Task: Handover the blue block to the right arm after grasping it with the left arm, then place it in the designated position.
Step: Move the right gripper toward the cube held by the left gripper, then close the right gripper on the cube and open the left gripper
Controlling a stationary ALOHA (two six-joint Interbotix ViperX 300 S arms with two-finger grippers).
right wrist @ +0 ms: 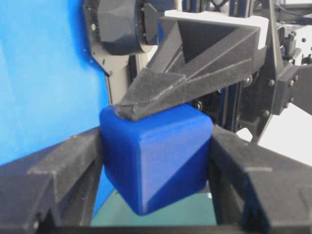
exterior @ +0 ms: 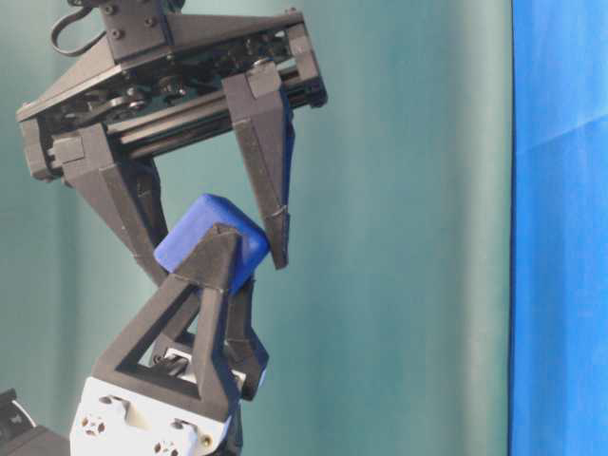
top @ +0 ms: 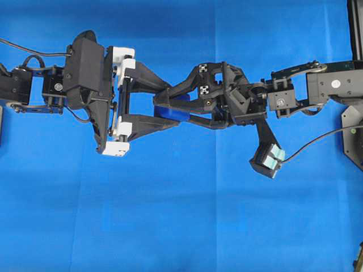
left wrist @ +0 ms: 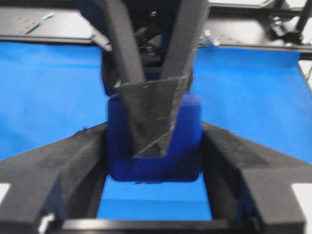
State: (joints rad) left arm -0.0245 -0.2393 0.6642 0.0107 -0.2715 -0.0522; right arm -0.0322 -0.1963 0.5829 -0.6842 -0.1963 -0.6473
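The blue block (top: pixel 173 111) hangs in mid-air above the cloth, gripped from both sides at once. My left gripper (top: pixel 168 105), the one with the white bracket (top: pixel 120 102), reaches in from the left and is shut on it. My right gripper (top: pixel 174 109), all black, comes from the right, its fingers crossing the left pair and pressing the block's other faces. In the table-level view the blue block (exterior: pixel 201 231) sits between the right fingers (exterior: pixel 269 161) from above and the left fingers (exterior: pixel 204 285) from below. In the right wrist view both pads touch the blue block (right wrist: pixel 156 161).
Blue cloth (top: pixel 181 226) covers the table under both arms. The right arm's wrist camera (top: pixel 267 159) hangs below its wrist with a cable trailing right. Black stands (top: pixel 353 136) sit at the right edge. A teal backdrop (exterior: pixel 408 237) is behind the grippers.
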